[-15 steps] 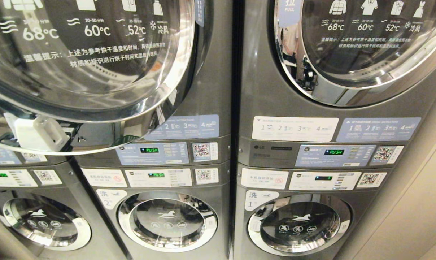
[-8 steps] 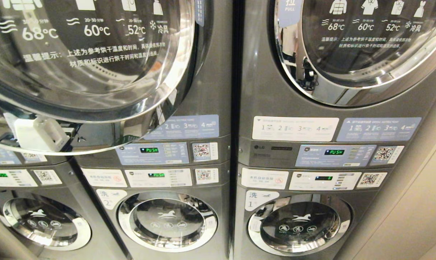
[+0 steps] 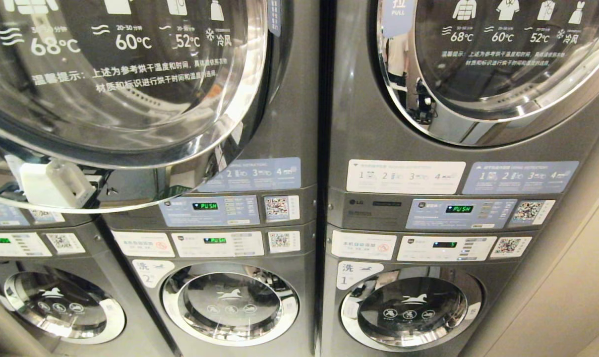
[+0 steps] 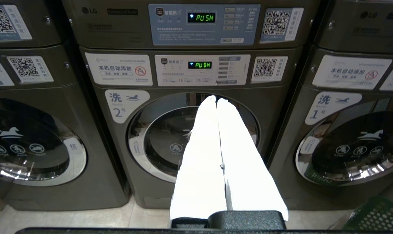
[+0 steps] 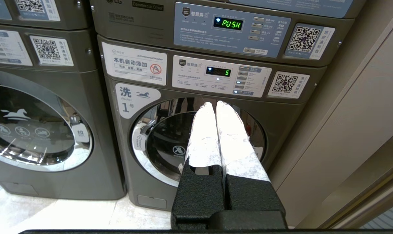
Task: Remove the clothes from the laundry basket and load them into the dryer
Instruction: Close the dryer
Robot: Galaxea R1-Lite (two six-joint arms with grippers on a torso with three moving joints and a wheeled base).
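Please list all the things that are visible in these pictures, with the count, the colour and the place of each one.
Open dryer door: one, chrome rim, glass, upper left of head view, swung outward.
Shut dryer door: one, chrome rim, upper right.
Washer doors: three, chrome-rimmed, bottom row.
Control panels: several, blue or white, between dryers and washers; some green displays read PUSH.
Laundry basket: one, green mesh, on floor beside washer 1; only a corner shows.
Left gripper: white fingers, shut, empty, facing washer 2.
Right gripper: white fingers, shut, empty, facing washer 1.
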